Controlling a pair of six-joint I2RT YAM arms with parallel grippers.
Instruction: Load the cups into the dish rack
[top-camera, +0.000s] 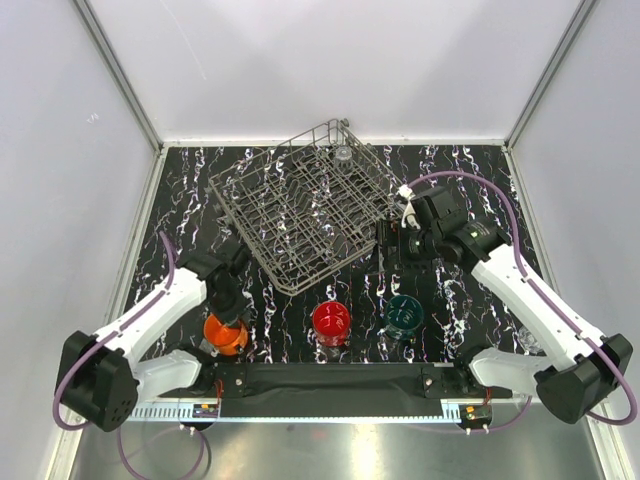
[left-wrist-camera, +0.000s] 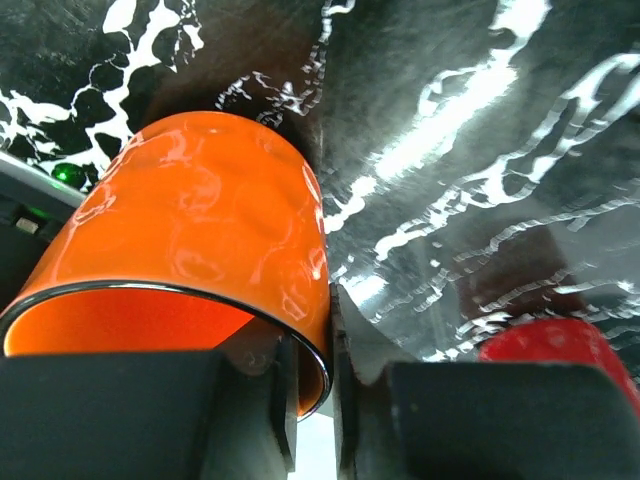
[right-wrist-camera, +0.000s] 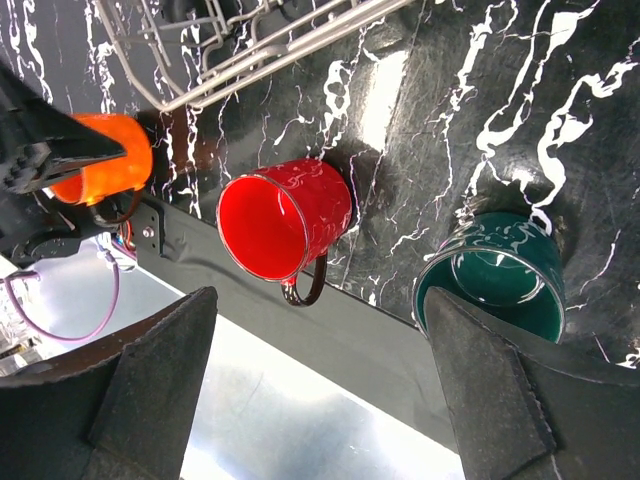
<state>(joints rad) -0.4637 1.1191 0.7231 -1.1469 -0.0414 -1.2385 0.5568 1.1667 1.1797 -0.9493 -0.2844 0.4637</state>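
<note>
The orange cup (top-camera: 226, 335) sits at the near left of the black marble table. My left gripper (top-camera: 230, 310) is shut on its rim; in the left wrist view one finger is inside the orange cup (left-wrist-camera: 200, 230) and the other outside, with the gripper (left-wrist-camera: 312, 400) pinching the wall. The red cup (top-camera: 331, 322) and the dark teal-green cup (top-camera: 405, 313) stand upright near the front. My right gripper (top-camera: 393, 247) hovers open and empty beside the dish rack (top-camera: 300, 205). Its wrist view looks down on the red cup (right-wrist-camera: 285, 225) and the teal cup (right-wrist-camera: 495, 275) between the wide-open gripper (right-wrist-camera: 315, 400). A clear cup (top-camera: 343, 153) sits in the rack's far corner.
The wire rack lies turned at an angle in the middle of the table, its near corner close to the red cup. A black bar (top-camera: 330, 378) runs along the near edge between the arm bases. White walls enclose the table on three sides.
</note>
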